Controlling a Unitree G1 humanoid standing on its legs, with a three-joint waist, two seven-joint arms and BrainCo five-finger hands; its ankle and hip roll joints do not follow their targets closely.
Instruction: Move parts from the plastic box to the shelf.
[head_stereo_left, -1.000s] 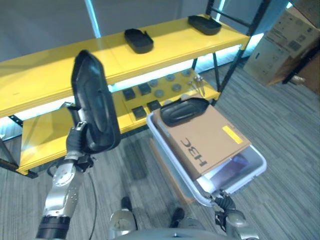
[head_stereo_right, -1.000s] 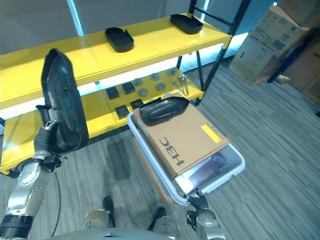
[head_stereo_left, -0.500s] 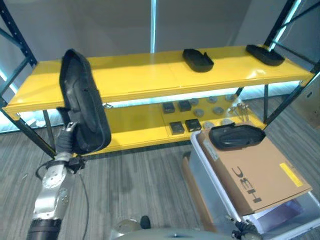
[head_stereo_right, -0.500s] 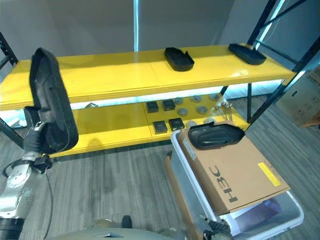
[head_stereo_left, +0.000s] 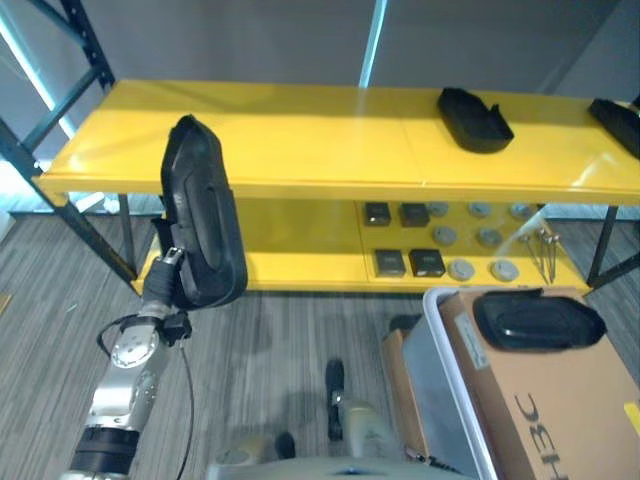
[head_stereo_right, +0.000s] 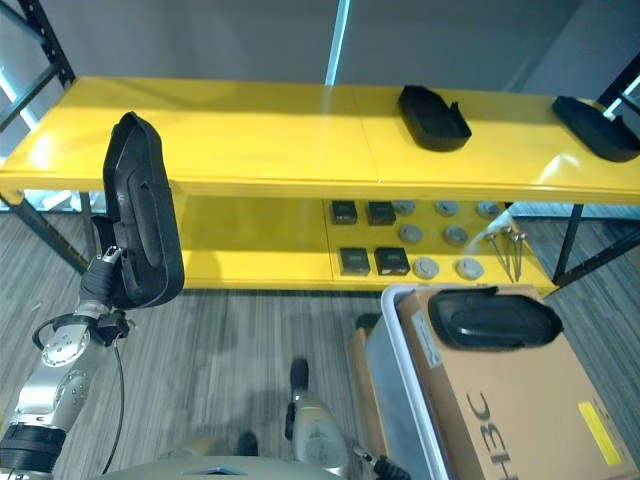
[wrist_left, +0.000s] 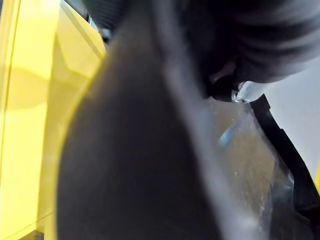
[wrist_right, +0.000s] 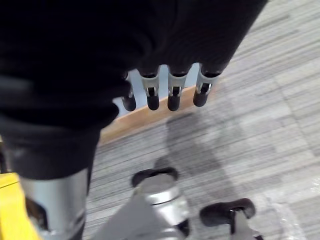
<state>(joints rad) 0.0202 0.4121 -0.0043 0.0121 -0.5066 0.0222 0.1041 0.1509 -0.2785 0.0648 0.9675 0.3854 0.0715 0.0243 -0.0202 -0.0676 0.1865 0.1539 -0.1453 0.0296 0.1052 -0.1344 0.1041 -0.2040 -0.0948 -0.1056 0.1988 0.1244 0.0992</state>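
Left eye view has the left hand (head_stereo_left: 165, 275) at about 9 o'clock, raised in front of the yellow shelf (head_stereo_left: 300, 150) and gripping the lower end of a long black moulded part (head_stereo_left: 203, 225), which stands nearly upright with its top end overlapping the front edge of the upper deck. The hand's fingers are mostly hidden behind the part, but it is plainly carried by that hand; in the left wrist view the dark part (wrist_left: 130, 165) looms right against the camera with the yellow shelf beside it. On the upper deck a second black part (head_stereo_left: 475, 105) lies toward 1 o'clock, and a third black part (head_stereo_right: 595, 128) lies at the deck's far end, toward 2 o'clock. The lower deck (head_stereo_left: 300, 268) carries a cluster of small dark square pieces (head_stereo_left: 405, 240) and round grey pieces (head_stereo_left: 480, 240). At 4 o'clock the plastic box (head_stereo_left: 440, 390) stands on the floor with a cardboard box (head_stereo_left: 560, 400) resting on it, and one more black part (head_stereo_left: 540, 320) lies on top of the cardboard. Right wrist view shows the right hand (wrist_right: 170, 85) with fingers hanging straight and relaxed over the grey carpet (wrist_right: 260, 125), holding nothing.
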